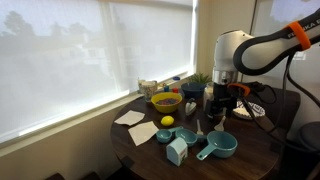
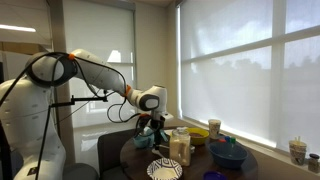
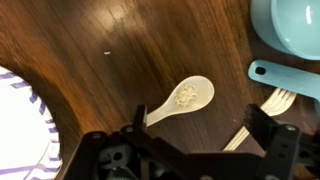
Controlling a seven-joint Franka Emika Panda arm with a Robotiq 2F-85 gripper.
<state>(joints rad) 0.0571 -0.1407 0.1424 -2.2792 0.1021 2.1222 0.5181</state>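
In the wrist view my gripper [image 3: 200,128] is open and empty, hovering low over the dark wooden table [image 3: 120,60]. A pale wooden spoon [image 3: 185,98] lies on the table; its bowl is between my fingers and its handle runs under the left finger. A pale wooden fork [image 3: 268,103] lies by the right finger. In both exterior views the gripper [image 1: 222,100] [image 2: 150,125] points down over the round table.
A teal measuring cup [image 3: 290,35] [image 1: 218,146] is just beyond the fork. A white plate with purple stripes [image 3: 18,120] [image 2: 165,169] lies on the other side. A yellow bowl [image 1: 166,101], a lemon [image 1: 167,121], a light-blue carton [image 1: 177,150], napkins [image 1: 130,118] and a blue bowl [image 2: 228,155] stand nearby.
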